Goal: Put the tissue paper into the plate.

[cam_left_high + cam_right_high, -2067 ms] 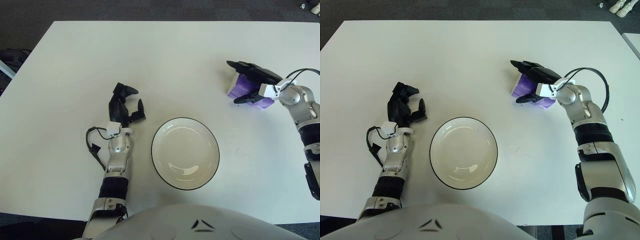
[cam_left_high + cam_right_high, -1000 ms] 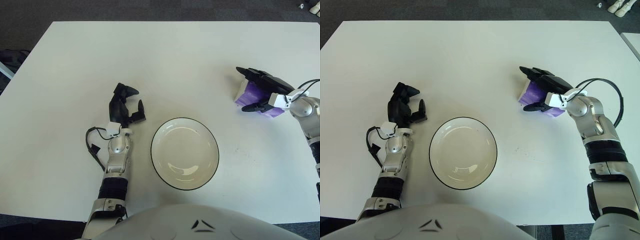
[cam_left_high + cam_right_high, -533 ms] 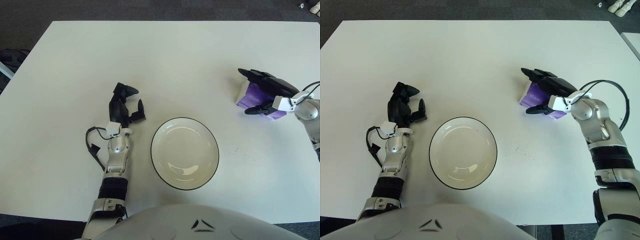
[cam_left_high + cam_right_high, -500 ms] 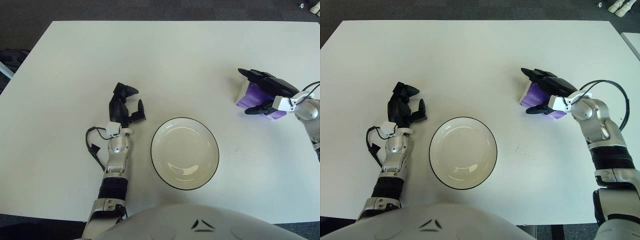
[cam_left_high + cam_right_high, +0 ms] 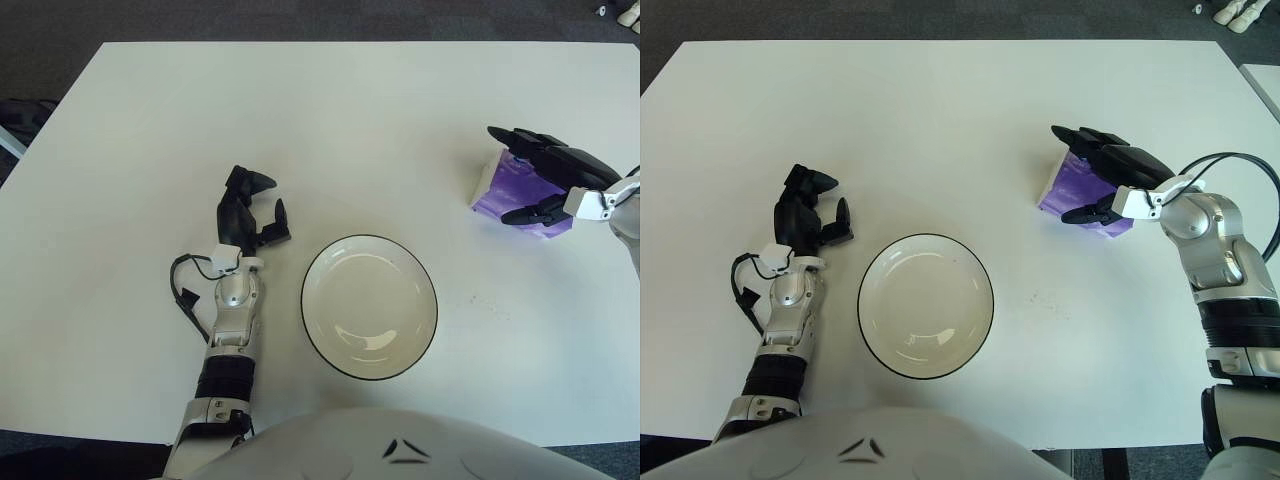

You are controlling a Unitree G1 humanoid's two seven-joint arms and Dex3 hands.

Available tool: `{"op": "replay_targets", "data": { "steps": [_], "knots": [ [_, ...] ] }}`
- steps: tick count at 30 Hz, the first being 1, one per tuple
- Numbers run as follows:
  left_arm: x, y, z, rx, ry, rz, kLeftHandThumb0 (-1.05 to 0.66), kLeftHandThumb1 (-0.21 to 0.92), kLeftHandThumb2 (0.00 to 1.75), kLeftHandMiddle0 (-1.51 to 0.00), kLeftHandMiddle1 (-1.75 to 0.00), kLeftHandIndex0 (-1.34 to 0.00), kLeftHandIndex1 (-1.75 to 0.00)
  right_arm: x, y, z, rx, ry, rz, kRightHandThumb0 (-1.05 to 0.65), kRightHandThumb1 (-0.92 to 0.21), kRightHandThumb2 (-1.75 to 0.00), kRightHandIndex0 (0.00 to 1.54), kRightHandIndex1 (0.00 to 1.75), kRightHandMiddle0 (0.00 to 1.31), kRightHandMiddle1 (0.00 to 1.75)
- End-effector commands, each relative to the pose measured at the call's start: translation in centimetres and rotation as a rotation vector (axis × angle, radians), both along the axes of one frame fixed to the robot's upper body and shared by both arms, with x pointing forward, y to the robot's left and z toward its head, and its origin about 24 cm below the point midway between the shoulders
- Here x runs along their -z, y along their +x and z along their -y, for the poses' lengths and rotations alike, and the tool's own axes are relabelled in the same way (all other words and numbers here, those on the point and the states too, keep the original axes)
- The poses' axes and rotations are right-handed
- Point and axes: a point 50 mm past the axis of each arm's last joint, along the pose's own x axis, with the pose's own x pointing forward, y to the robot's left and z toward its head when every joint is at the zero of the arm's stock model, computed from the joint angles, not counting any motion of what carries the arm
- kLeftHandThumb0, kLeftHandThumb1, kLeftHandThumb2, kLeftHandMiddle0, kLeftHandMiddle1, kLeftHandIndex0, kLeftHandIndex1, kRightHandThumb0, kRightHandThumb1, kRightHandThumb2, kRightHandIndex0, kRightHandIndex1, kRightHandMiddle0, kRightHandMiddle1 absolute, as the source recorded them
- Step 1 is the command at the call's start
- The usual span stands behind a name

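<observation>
The purple tissue packet (image 5: 507,187) lies on the white table (image 5: 330,120) at the right, well apart from the plate. My right hand (image 5: 500,175) reaches over it from the right: the black fingers (image 5: 530,145) stretch across its far top and the thumb (image 5: 525,212) lies along its near edge, not clamped. Near the table's front, in the middle, sits the white plate (image 5: 322,262) with a dark rim, nothing in it. To the left of the plate shows my left hand (image 5: 252,208), fingers loosely bent and holding nothing.
A black cable (image 5: 187,292) loops beside my left wrist. The table's far edge (image 5: 350,43) borders dark carpet. My right forearm (image 5: 1215,260) runs down the right side.
My right hand has drawn back to the right, uncovering more of the packet's left side. The packet has shifted slightly right with it. My left hand and the plate have not moved.
</observation>
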Motion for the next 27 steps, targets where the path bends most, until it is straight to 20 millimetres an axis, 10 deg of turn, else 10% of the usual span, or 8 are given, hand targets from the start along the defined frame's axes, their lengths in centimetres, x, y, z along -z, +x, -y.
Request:
{"op": "replay_targets", "data": {
  "steps": [1, 27],
  "knots": [
    [5.7, -3.4, -0.4, -0.027, -0.016, -0.260, -0.01, 0.24, 1.36, -0.67, -1.58, -0.52, -1.75, -0.6, 0.0, 0.0, -0.002, -0.002, 0.015, -1.05, -0.57, -0.55, 0.00, 0.00, 0.00, 0.00],
    [5.7, -3.2, -0.5, -0.033, -0.028, -0.259, -0.01, 0.22, 1.39, -0.67, -1.60, -0.53, -1.75, -1.1, -1.7, -1.1, -0.021, 0.018, 0.000, -1.05, -0.61, -0.51, 0.00, 0.00, 0.00, 0.00]
  ]
}}
